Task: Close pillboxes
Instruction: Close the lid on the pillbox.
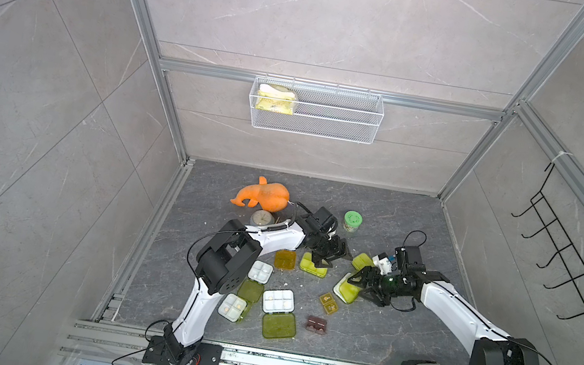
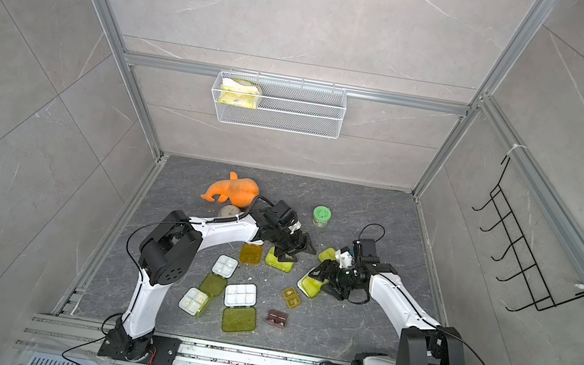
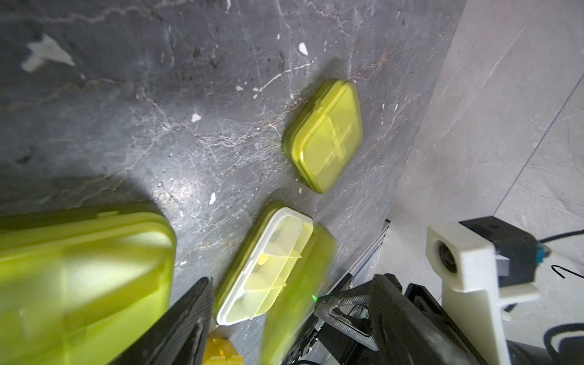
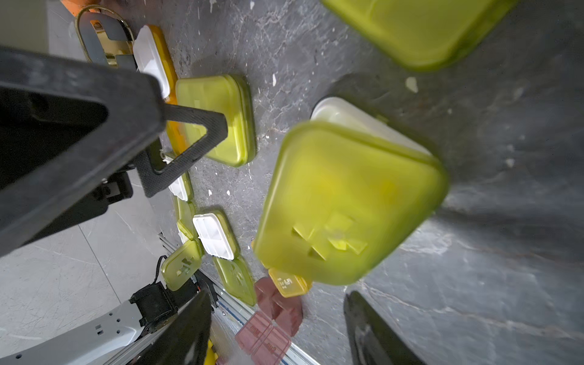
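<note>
far box (image 1: 362,260) and mid box (image 1: 312,270) are shut; half-shut box (image 1: 344,293) lies by your right tool (image 1: 356,286); other trays (image 1: 278,300) lie open. left tool (image 1: 333,260) and right tool: spread, empty.

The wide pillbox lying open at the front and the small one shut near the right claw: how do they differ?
The wide pillbox lies open, white cells bared, its lid flat on the table. The small pillbox is shut, so only its top shows. The wide pillbox is oblong and larger, while the small pillbox is squarish. Both have translucent yellow-green lids, and no gripper touches either.
</note>
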